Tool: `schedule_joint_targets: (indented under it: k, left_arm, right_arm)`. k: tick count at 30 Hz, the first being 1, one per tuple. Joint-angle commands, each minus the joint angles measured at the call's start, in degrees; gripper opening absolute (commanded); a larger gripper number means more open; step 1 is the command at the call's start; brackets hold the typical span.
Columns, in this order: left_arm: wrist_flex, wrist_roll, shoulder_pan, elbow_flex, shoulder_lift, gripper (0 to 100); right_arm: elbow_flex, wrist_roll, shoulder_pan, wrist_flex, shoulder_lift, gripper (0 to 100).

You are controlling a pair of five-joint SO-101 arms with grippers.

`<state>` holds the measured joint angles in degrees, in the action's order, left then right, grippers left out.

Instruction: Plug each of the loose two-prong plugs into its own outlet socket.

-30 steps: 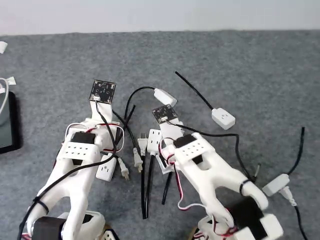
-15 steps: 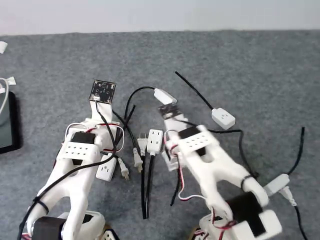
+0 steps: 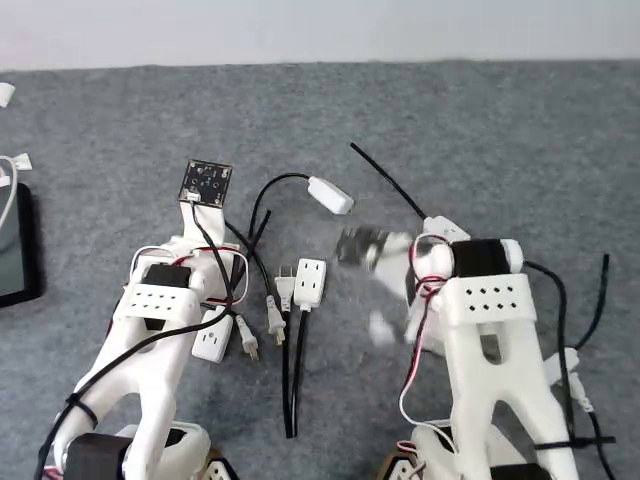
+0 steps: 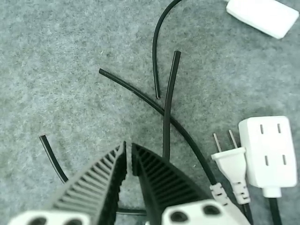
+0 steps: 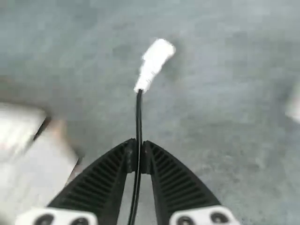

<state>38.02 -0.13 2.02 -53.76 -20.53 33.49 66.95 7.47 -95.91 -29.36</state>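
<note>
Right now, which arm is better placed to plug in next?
Right, probably: the right gripper is shut on a thin black cord with a white end piece. The left gripper is shut, empty, near the white two-prong plug.

The place is taken for a robot laboratory or a test bench, not a home. The table (image 3: 520,120) is covered with a grey felt-like mat and is set against a plain pale wall (image 3: 300,30). At its near side the left arm (image 3: 140,350) and the right arm (image 3: 490,340) are seen, white, with wires and a bare circuit board (image 3: 206,183) left exposed. Cut black cables (image 4: 166,103) and white outlet sockets (image 3: 309,281) are scattered on the mat. A dark flat device (image 3: 15,245) is seen at one edge.
</note>
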Motion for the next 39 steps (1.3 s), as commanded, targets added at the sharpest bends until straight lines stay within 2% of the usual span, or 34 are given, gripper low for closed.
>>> schedule_joint_targets:
  k: [1, 4, 8, 14, 19, 23, 26, 29, 31, 35, 39]
  left_arm:
    - [-1.23, -0.44, -0.18, 2.24, -2.11, 1]
    - [-1.23, -0.44, -0.18, 2.24, -2.11, 1]
    - [-1.23, -0.44, -0.18, 2.24, -2.02, 1]
    - [-1.23, -0.44, -0.18, 2.24, -2.02, 1]
    - [-1.23, -0.44, -0.18, 2.24, -2.02, 1]
    - [-1.23, -0.44, -0.18, 2.24, -2.02, 1]
    - [-1.23, -0.44, -0.18, 2.24, -2.02, 1]
    - [-1.23, -0.44, -0.18, 2.24, -2.02, 1]
    - [-1.23, -0.44, -0.18, 2.24, -2.02, 1]
    - [-1.14, -0.44, 0.0, 2.24, -2.02, 1]
    - [-1.14, -0.44, 0.18, 2.24, -2.02, 1]
  right_arm:
    - [-5.63, 5.8, -2.33, -4.35, 1.98, 0.8]
    - [-11.69, 0.44, -6.73, 2.15, 6.64, 0.8]
    - [-20.57, 0.0, -9.71, 6.46, 17.63, 0.8]
    - [-36.48, -0.88, -8.84, 6.37, 42.33, 0.8]
    - [-55.74, -3.96, -9.63, 6.37, 60.79, 0.8]
    - [-70.77, -8.97, -10.24, 4.7, 69.93, 1.3]
    - [-80.53, -12.57, -10.86, -0.13, 73.89, 7.6]
    - [-89.05, -18.99, -10.86, -5.05, 76.18, 14.1]
    - [-92.84, -25.49, -10.68, -7.25, 76.79, 13.5]
    - [-92.48, -43.69, -11.38, -7.16, 75.03, 5.7]
    - [-86.95, -62.68, -13.93, -7.08, 71.96, 4.3]
